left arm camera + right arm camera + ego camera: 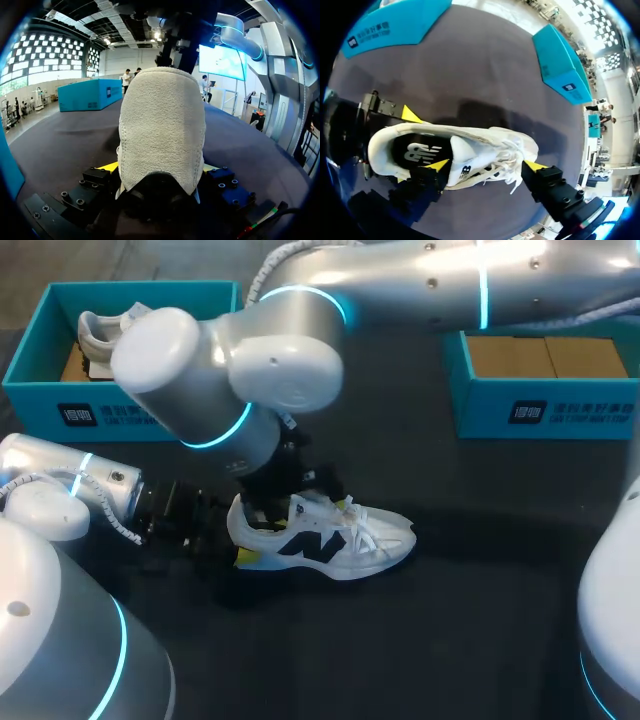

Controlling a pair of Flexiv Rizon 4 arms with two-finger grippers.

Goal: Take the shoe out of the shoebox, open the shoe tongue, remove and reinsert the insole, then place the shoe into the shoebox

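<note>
My left gripper [160, 169] is clamped narrow on the heel of the shoe [330, 540], which stands on its sole on the table [480, 640]. One pad's contact is hidden, so the grip is probably firm. The shoe should be light, with a soft upper and a heel stiff enough to pinch. My right gripper [487, 166] hangs wide over the laces, one tip beside the floppy tongue [462, 155], best taken by its top edge. Well beyond stands the shoebox [480, 415].

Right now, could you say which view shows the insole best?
The right wrist view: it looks into the shoe onto the dark insole. The head view shows only the shoe's side, the left wrist view its heel.
</note>
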